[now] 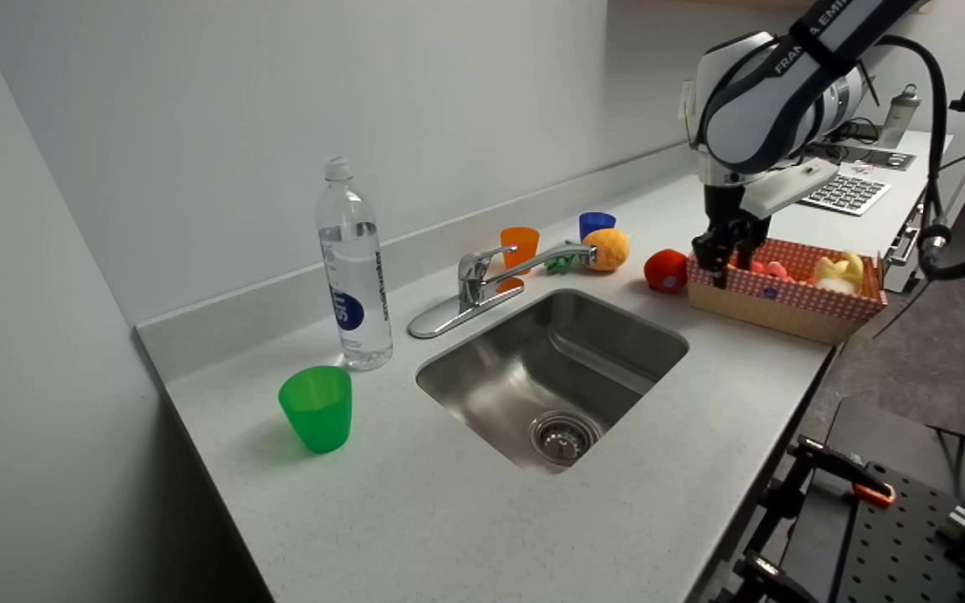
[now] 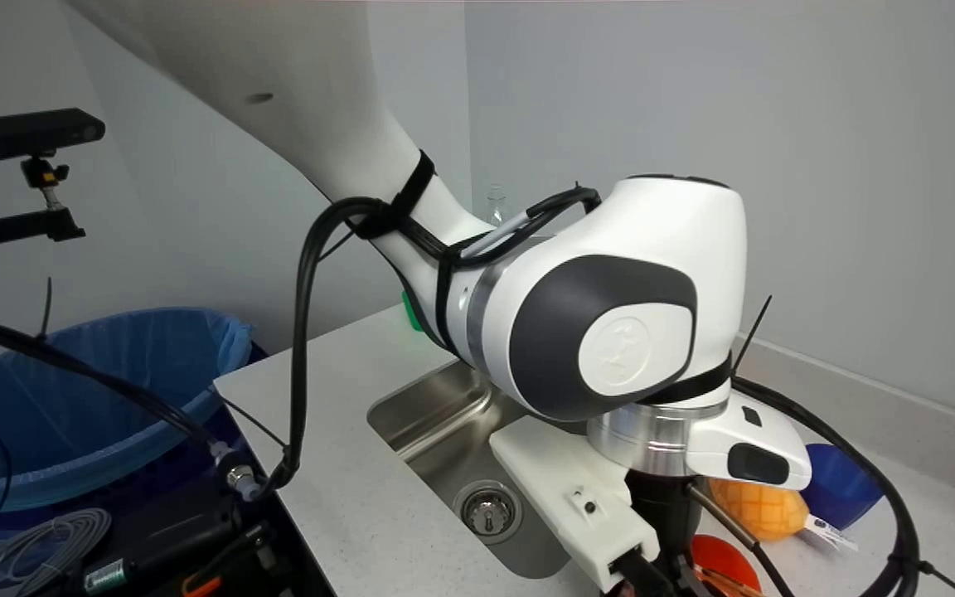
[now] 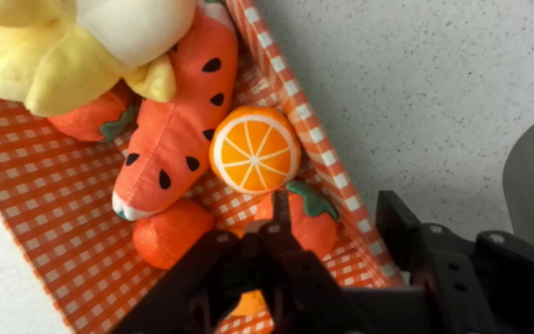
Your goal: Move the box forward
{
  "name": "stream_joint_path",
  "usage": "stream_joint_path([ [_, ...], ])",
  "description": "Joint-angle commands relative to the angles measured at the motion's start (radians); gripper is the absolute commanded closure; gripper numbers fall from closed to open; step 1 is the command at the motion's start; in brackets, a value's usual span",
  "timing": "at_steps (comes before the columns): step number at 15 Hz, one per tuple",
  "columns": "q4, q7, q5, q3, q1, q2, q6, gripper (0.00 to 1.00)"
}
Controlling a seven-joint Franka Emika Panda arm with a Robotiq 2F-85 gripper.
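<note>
First, saw the desk (image 1: 415,511) and its sink (image 1: 516,368). Found the box (image 1: 759,311) on the desk, near the sink. Noted the pincer (image 3: 334,204) spread apart, astride one box wall. Inside, spotted a toy watermelon (image 3: 181,123), then a toy orange (image 3: 255,150).

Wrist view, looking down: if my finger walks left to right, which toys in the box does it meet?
In the box: yellow-and-white toy → watermelon toy → orange slice toy → red toy with a green leaf, partly hidden by the gripper.
</note>
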State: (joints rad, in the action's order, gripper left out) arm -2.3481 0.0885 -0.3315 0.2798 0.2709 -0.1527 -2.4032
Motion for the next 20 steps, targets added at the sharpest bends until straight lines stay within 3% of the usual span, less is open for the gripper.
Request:
stream_joint_path([
  [1, 0.041, 0.031, 0.014, 0.009, -0.008, -0.014, -0.014, 0.79],
  [4, 0.102, 0.046, 0.042, 0.007, -0.006, -0.045, -0.005, 0.99],
  [13, 0.359, 0.128, 0.072, 0.009, -0.018, -0.241, -0.002, 0.98],
  [20, 0.598, 0.121, 0.168, -0.019, -0.022, -0.369, 0.032, 0.98],
])
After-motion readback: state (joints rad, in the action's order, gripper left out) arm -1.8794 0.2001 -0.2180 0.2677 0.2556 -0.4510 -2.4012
